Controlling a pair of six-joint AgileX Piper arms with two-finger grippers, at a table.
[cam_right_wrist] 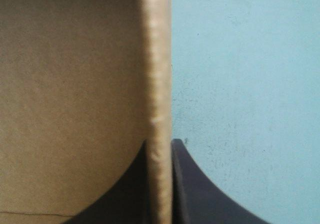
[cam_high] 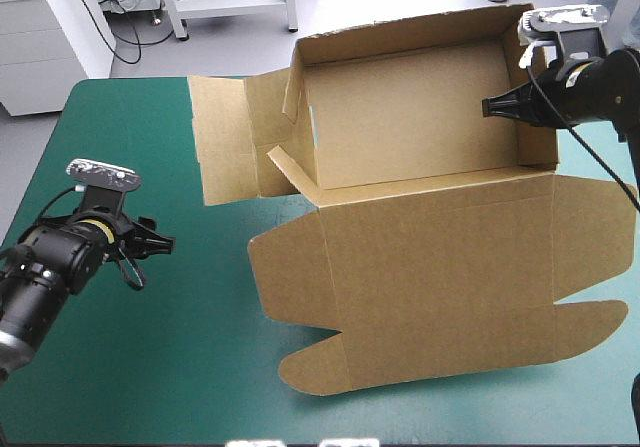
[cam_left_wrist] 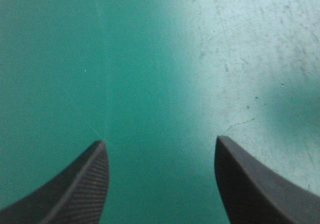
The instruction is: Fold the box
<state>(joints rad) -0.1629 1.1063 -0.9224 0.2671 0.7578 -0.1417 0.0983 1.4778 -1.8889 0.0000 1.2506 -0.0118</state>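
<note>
Here the box [cam_high: 420, 227] lay on the teal-green cover [cam_high: 130, 367] as a half-made tray. Its far wall and right wall [cam_high: 535, 117] stood raised, the lid [cam_high: 430, 287] lay flat on the box's near side, and the left side panel [cam_high: 225, 137] lay unfolded beside the tray.

The right gripper [cam_high: 487, 107] was clamped on the box's right wall, with one black finger [cam_right_wrist: 200, 189] outside the wall, the other inside, and the board's edge pinched between them. The left gripper [cam_high: 165, 243] hovered well to the left of the box, its fingers parted and empty over bare cover.

The step in hand appeared to be the setting of the right wall. The next move would likely call for the right gripper to hold that wall still without creasing it. The left gripper would likely have to travel to the box's left side, where the flat panel and the loose corner flap [cam_high: 285, 167] were not yet raised. The light tray might slide unless one arm steadied it.
</note>
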